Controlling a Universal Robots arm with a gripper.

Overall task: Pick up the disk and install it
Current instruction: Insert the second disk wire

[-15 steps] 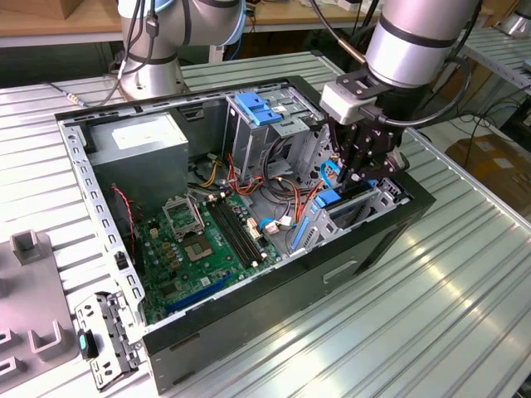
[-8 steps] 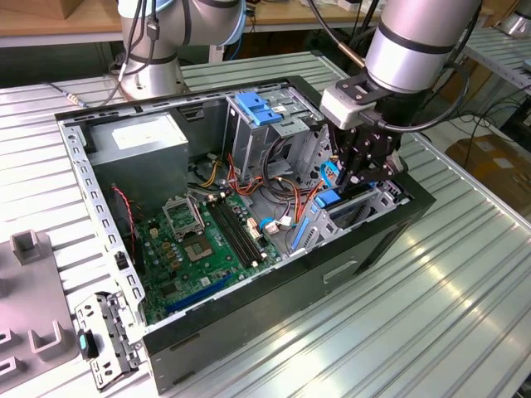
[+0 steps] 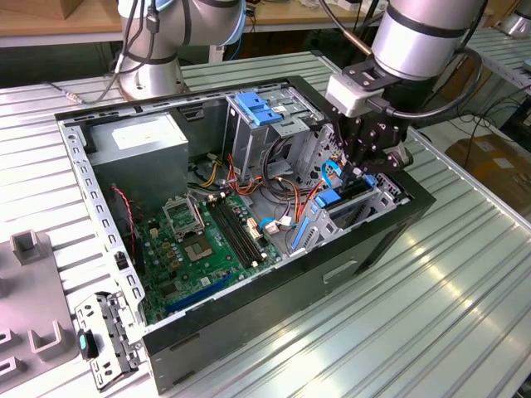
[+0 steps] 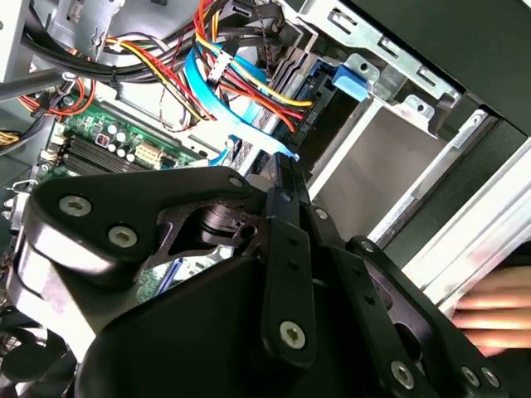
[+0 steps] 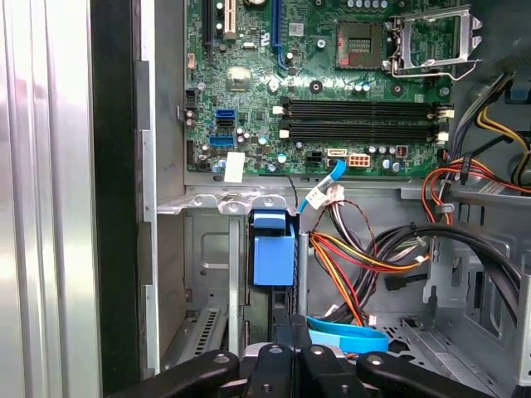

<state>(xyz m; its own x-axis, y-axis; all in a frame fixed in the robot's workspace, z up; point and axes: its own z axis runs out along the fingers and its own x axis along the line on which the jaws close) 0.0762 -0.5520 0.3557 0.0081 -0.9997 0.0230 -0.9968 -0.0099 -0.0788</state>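
On the ribbed metal desk (image 3: 465, 315), in a workshop with benches behind, the open computer case (image 3: 357, 257) lies on its side, holding the green motherboard (image 3: 207, 240), a grey power-supply box (image 3: 141, 141), loose cable bundles (image 5: 365, 257) and a drive cage (image 3: 365, 207) at the exterior view's right. The disk (image 5: 273, 257) stands edge-up in that cage's slot, its blue bracket visible in both wrist views. My jaws (image 3: 365, 170) hover directly above it, narrowed nearly together; I cannot tell whether they grip it.
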